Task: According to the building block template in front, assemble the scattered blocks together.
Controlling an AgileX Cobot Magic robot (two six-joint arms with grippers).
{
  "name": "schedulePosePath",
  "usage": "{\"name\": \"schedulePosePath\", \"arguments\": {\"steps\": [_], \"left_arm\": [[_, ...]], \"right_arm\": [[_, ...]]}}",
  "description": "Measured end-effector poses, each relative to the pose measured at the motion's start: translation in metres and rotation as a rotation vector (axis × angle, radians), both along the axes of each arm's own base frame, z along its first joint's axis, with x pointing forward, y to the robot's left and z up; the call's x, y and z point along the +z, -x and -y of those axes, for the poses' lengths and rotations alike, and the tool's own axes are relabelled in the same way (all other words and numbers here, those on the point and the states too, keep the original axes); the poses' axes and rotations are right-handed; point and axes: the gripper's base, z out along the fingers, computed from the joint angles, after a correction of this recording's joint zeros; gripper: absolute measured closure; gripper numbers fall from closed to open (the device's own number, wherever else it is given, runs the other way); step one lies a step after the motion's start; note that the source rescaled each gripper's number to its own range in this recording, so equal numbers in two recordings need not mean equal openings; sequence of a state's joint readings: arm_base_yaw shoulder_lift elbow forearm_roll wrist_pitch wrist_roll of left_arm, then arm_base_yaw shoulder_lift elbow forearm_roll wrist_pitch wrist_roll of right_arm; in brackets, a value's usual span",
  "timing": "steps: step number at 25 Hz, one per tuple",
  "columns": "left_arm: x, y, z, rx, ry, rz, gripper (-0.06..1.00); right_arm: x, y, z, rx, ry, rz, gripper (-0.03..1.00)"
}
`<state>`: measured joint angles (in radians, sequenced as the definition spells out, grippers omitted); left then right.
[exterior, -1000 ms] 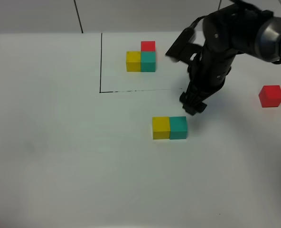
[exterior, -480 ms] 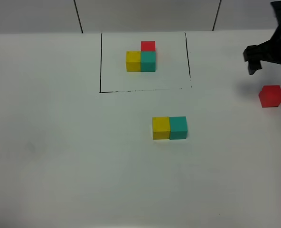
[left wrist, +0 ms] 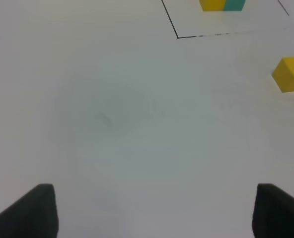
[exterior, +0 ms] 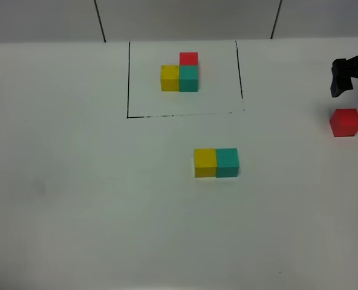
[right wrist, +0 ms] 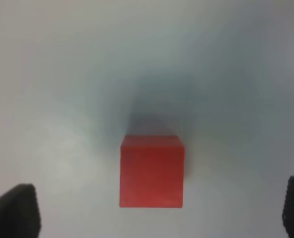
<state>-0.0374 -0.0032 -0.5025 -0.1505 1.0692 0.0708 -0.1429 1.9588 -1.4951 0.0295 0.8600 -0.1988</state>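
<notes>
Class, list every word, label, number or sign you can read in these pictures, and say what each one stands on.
None: no view shows any letters, numbers or signs.
The loose yellow cube, teal cube and red cube have plain faces, and so do the cubes of the building block template.
The only mark is the black outline drawn on the table: a line, not text.

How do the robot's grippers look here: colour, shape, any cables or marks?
Little of them shows. The left gripper appears only as two matte black fingertips with blunt, slanted ends. The right gripper shows the same dark tips in its wrist view; from the high camera it is a blocky black piece. No cables, markings or arm links are visible.
</notes>
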Motion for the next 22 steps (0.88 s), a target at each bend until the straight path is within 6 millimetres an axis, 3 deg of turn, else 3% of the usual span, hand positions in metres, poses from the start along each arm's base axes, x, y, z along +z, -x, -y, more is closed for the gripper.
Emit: {"name": "schedulePosePath", "arguments": {"steps": [6,22], "left_arm": [[0.000,0.000,0.000,0.000,0.000,0.000,0.09],[0.000,0.000,0.000,-0.001,-0.001,0.000,0.09]], "right_arm": [[-0.029,-0.010,0.003,0.009,0.014,-0.025,-0.03],[-0.079,-0.017,0.013,0.031,0.015,-0.091,0.00]]}}
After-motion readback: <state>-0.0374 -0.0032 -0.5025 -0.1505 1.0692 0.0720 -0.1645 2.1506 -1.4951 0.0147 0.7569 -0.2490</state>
